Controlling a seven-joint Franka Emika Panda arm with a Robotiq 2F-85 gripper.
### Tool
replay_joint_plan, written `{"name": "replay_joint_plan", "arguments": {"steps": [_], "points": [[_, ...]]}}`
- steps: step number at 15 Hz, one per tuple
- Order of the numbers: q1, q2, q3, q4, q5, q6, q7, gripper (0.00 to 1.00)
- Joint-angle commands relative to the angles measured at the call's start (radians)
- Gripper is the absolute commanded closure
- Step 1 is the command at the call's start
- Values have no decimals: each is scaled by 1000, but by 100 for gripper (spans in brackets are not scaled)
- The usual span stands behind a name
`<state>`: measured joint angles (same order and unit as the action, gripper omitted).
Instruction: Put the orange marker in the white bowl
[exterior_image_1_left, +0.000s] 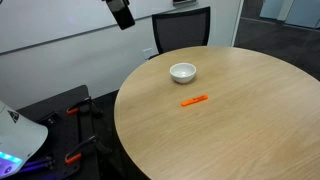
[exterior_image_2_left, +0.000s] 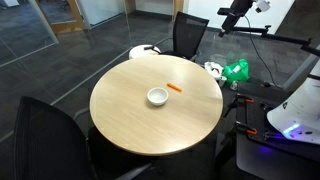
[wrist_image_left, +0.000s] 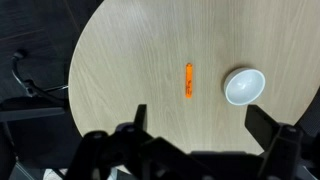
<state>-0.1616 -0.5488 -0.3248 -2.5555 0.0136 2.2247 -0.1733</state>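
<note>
The orange marker (exterior_image_1_left: 194, 100) lies flat on the round wooden table (exterior_image_1_left: 250, 120), a short way from the white bowl (exterior_image_1_left: 183, 72). Both also show in an exterior view, the marker (exterior_image_2_left: 174, 88) beside the bowl (exterior_image_2_left: 157, 96), and in the wrist view, the marker (wrist_image_left: 188, 81) left of the bowl (wrist_image_left: 243, 86). My gripper (exterior_image_1_left: 122, 14) hangs high above the table; it also shows in an exterior view (exterior_image_2_left: 233, 20). In the wrist view its fingers (wrist_image_left: 204, 122) are spread wide apart and empty.
Black office chairs (exterior_image_1_left: 180, 30) stand around the table (exterior_image_2_left: 190, 30). A robot base with blue lights (exterior_image_1_left: 15, 140) sits on a black stand with red clamps (exterior_image_1_left: 75, 115). A green object (exterior_image_2_left: 235, 70) lies near cables beyond the table.
</note>
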Motion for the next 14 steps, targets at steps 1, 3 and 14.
{"name": "replay_joint_plan", "arguments": {"steps": [1,3,14], "points": [[-19,4,18,2,13,-3,-10,0],[-19,4,18,2,13,-3,-10,0],[9,145,168,46,-9,225,147,0]]}}
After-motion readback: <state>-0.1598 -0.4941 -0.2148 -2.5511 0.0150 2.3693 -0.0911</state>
